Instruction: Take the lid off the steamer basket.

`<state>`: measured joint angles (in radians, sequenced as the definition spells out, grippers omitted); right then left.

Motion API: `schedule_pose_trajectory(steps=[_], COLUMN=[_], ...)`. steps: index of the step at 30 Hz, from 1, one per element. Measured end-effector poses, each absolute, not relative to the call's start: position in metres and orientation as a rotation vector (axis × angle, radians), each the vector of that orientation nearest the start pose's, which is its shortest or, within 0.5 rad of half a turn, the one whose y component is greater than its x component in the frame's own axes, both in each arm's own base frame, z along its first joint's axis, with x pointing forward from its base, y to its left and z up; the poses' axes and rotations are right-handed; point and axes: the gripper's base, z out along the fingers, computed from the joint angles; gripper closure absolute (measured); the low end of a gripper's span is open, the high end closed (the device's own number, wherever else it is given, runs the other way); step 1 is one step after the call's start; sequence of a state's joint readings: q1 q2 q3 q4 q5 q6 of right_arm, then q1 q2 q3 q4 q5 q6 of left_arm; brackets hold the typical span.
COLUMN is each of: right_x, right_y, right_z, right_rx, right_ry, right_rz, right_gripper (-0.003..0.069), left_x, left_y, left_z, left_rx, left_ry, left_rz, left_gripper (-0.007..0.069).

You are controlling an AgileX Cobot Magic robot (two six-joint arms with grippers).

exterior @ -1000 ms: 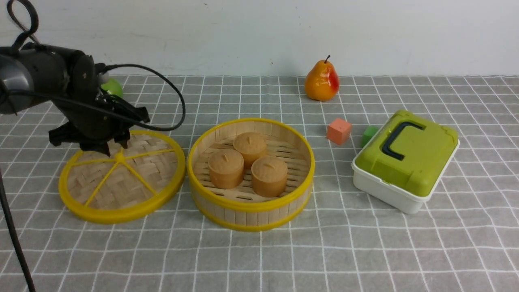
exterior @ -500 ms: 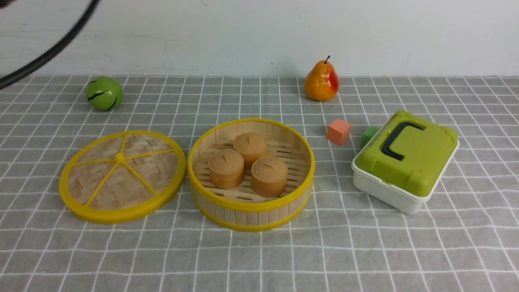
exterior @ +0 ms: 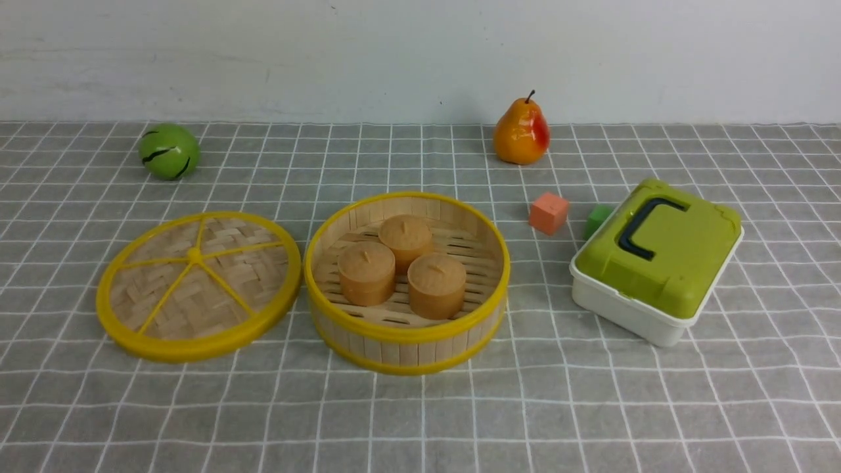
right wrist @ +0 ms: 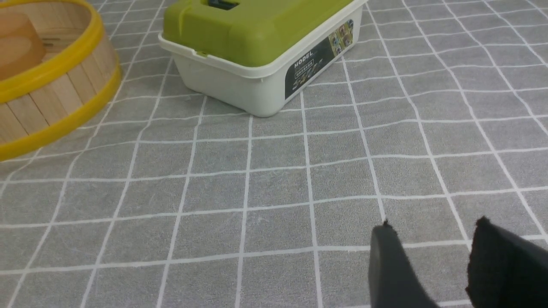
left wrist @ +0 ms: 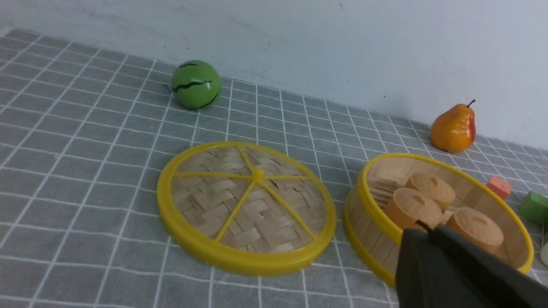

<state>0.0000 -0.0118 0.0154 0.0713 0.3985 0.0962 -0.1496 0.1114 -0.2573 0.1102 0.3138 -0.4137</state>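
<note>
The lid (exterior: 197,286) lies flat on the cloth, just left of the steamer basket (exterior: 407,341), rim close to rim; it also shows in the left wrist view (left wrist: 246,205). The open basket (left wrist: 368,205) holds three tan buns (exterior: 401,266). Neither arm shows in the front view. In the left wrist view my left gripper (left wrist: 426,229) is shut and empty, raised well off the lid and seen in front of the basket. In the right wrist view my right gripper (right wrist: 432,226) is open and empty above bare cloth, well apart from the basket (right wrist: 51,98).
A white box with a green lid (exterior: 657,259) stands at the right, also in the right wrist view (right wrist: 257,47). An orange cube (exterior: 549,212) and a green cube (exterior: 598,219) sit beside it. A pear (exterior: 521,130) and a green ball (exterior: 169,151) are near the back wall.
My left arm was over the lid's far edge a second ago; it has lifted away and left the front view. The lid stays flat on the cloth. The green ball is now uncovered.
</note>
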Motion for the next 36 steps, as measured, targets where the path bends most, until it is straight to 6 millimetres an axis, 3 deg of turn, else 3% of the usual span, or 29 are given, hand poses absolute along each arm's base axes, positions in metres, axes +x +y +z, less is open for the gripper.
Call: schedule_pose_trajectory(steps=[4,10,18,24,29,36], right_x=[0.052,0.052,0.052,0.052,0.052,0.052], right_y=[0.003,0.003,0.003,0.003,0.003,0.003], right_z=[0.173,0.173,0.173,0.173,0.173,0.173], right_rx=[0.134,0.134,0.135,0.135,0.134,0.134], right_ry=[1.882,1.882,1.882,1.882,1.882,1.882], right_rz=[0.138,0.138,0.138,0.138,0.138,0.138], right_gripper=[0.0418,0.0418,0.0418,0.0418,0.0418,0.0418], left_x=[0.046,0.051,0.058,0.057,0.052,0.052], left_y=[-0.004,-0.006,-0.006,-0.008,-0.008,-0.008], left_z=[0.239,0.240,0.226,0.186,0.173,0.169], left_rx=[-0.147,-0.133,-0.147,-0.155,-0.181,-0.122], left_ry=[1.593,1.543,1.677,1.737,1.861,1.895], left_rz=[-0.332,-0.345,-0.323,-0.347,-0.349,-0.311], left_gripper=[0.0637,0.0637,0.0637,0.0637,0.0637,0.0637])
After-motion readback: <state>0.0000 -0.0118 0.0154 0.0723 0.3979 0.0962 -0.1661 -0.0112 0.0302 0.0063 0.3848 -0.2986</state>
